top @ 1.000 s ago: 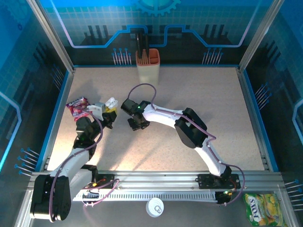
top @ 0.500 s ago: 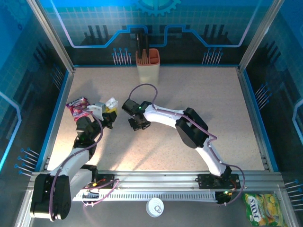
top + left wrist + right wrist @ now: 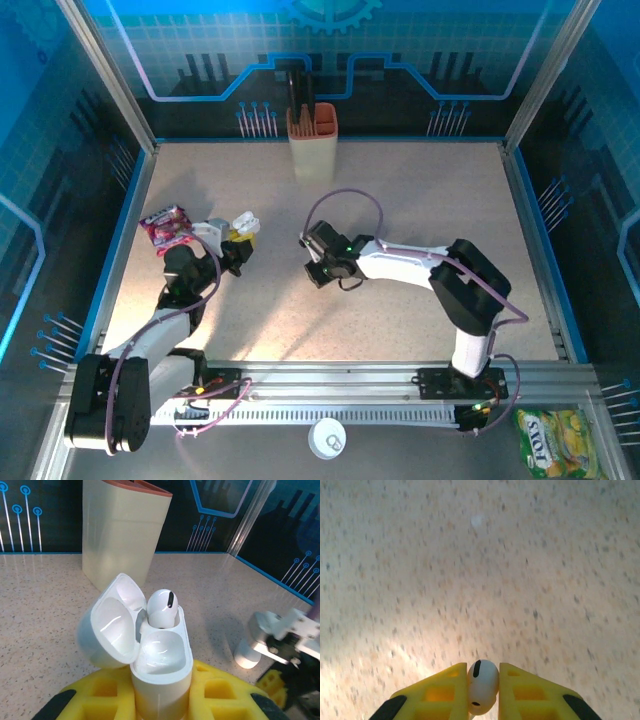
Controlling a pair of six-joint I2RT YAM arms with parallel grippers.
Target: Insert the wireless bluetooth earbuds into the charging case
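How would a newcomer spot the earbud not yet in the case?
On the speckled table, find the right gripper near the middle. The earbud is the small glossy white bud pinched between that gripper's yellow fingers. Its twin already sits in the open case held by the left gripper.

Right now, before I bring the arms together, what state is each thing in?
left gripper: shut on the charging case.
right gripper: shut on the loose earbud.
charging case: lid open, far socket filled, near socket empty.
seated earbud: in the far socket.
beige holder: upright.
pink packet: lying flat.
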